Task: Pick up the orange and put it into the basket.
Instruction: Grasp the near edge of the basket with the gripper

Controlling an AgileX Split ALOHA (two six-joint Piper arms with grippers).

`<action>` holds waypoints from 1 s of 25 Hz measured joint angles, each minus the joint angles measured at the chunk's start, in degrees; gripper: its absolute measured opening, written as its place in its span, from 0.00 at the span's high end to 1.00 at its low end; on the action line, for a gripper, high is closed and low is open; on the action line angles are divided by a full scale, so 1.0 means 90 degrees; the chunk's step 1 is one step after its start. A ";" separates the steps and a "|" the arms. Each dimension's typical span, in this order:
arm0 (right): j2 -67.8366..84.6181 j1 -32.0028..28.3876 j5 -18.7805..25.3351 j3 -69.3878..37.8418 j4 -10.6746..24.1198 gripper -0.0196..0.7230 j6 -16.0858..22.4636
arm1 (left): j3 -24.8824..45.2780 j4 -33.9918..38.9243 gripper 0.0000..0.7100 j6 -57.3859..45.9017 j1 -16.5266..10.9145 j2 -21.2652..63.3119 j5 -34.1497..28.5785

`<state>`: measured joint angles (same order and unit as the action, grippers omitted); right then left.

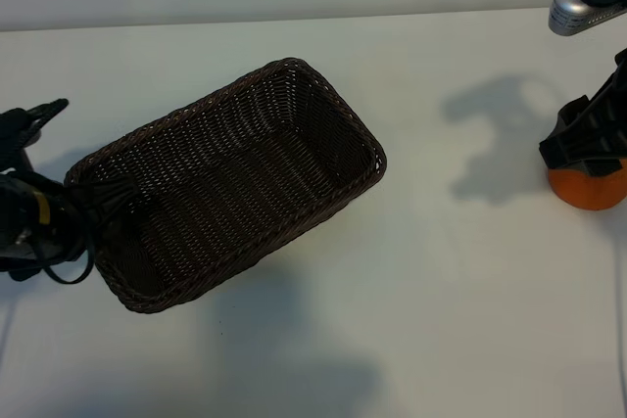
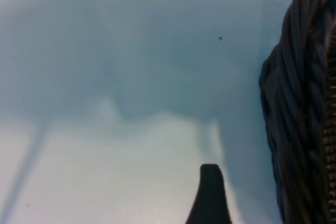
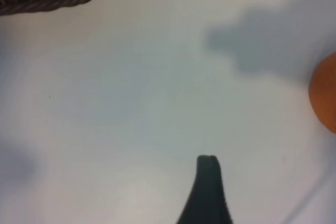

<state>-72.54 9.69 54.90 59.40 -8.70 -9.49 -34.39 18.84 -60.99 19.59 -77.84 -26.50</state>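
Exterior view: your right gripper (image 1: 588,149), jaws wide and holding nothing, hangs high and to one side of the orange (image 1: 588,188) on the table's (image 1: 441,291) right edge, far nearer than the open, empty left gripper (image 1: 34,183) beside the basket (image 1: 323,208).

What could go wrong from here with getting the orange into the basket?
The orange sits at the table's far right edge, partly hidden by the right gripper, whose open fingers are not yet clearly around it; a round fruit nudged off-centre may roll away. The basket lies well to the left, so the carry is long and a weak grip could drop it. The left gripper crowds the basket's left end and may bump it.
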 joint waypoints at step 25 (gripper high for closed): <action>0.0000 0.0000 0.0127 0.0000 0.0000 0.22 -0.0006 | 0.0000 -0.0341 0.18 -0.0270 0.0000 -0.1141 0.0798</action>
<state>-72.54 9.69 56.04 59.40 -8.70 -9.55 -34.39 15.77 -63.42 19.59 -88.11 -19.32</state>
